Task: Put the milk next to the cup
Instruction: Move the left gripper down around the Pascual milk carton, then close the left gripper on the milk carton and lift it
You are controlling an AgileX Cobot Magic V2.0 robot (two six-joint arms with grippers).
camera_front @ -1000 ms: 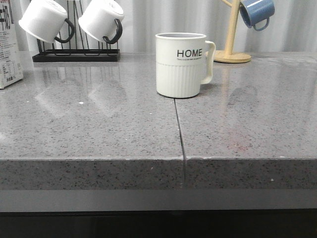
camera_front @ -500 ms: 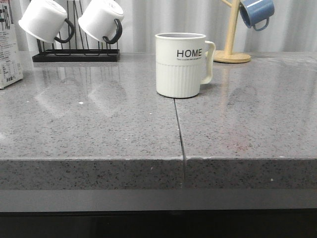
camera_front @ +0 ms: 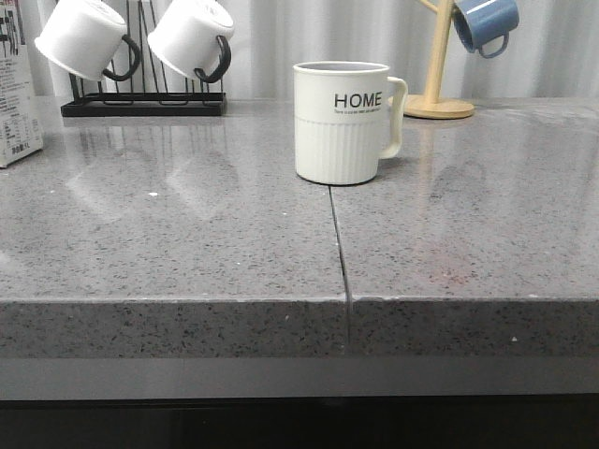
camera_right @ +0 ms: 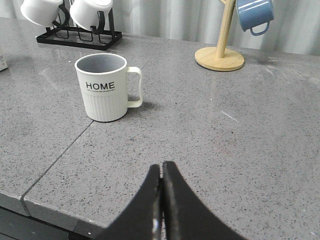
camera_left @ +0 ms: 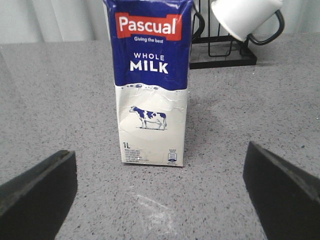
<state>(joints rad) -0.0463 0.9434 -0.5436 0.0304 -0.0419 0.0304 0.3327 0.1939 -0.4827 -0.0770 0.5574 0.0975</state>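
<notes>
The tall cream-white milk carton with a blue top (camera_front: 17,89) stands upright at the far left edge of the grey speckled stone counter (camera_front: 187,243). The front view cuts it off, showing only a strip of one printed side. In the left wrist view the carton top is cropped; "WHOLE MILK" and the cow picture are legible, while the small print at the base is too fine to read.

The left gripper (camera_left: 160,192) faces the carton with its dark fingers (camera_left: 37,192) spread wide apart, one on each side, touching nothing. Only the fingertips show.

Behind the carton, two plain white mugs with black handles (camera_front: 140,39) hang tilted on a black wire rack (camera_front: 145,103) at the counter's rear edge.

The cream-white ribbed ceramic cup lettered "HOME" (camera_front: 344,122) stands upright near the counter's centre, well apart from the carton, handle to the right.

The right gripper (camera_right: 161,200) hovers above the front edge, fingertips pressed together, holding nothing.

A blue mug (camera_front: 485,23) hangs on a wooden stand (camera_front: 438,94) at the rear right, its top cropped.
</notes>
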